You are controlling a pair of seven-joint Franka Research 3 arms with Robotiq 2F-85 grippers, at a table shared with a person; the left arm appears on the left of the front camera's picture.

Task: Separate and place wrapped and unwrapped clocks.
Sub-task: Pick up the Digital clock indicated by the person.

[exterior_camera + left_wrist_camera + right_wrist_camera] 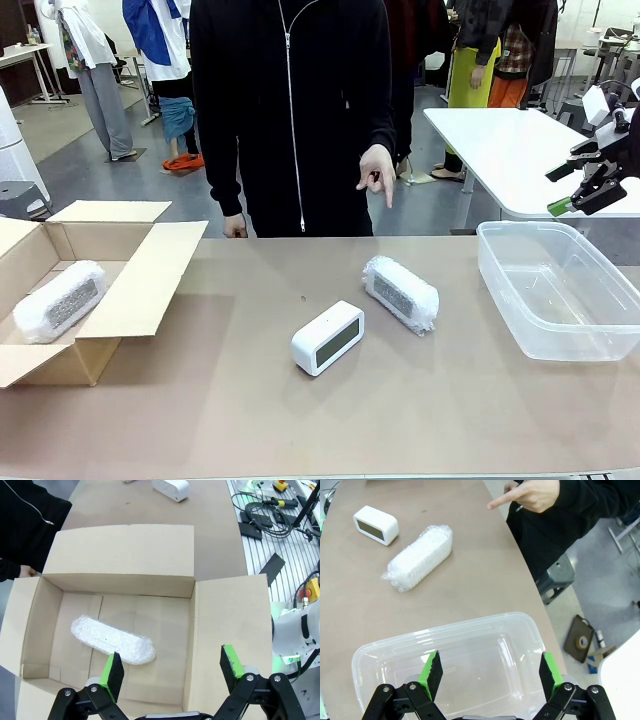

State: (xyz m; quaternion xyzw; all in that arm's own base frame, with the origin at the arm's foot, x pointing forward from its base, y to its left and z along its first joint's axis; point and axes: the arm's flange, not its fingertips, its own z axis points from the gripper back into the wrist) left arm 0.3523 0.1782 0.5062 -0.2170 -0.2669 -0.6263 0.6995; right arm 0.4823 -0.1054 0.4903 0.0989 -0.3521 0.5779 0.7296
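Observation:
A bare white clock (327, 338) (375, 525) with a dark screen lies mid-table. Just right of it lies a clock bundled in bubble wrap (400, 293) (419, 557). Another wrapped clock (59, 301) (112, 640) rests inside the open cardboard box (150, 275) (120, 582) at the left. My left gripper (172, 671) hangs open above that box with nothing between its fingers. My right gripper (590, 188) (490, 674) is open and holds nothing, raised over the clear plastic bin (510, 260) (445, 635) at the right. The person's hand (378, 172) (530, 495) points down toward the wrapped clock on the table.
The person in a black zipped top stands at the table's far edge, centre. The box flaps spread outward on the left. Cables and tools (265, 510) lie on a side surface beyond the box in the left wrist view.

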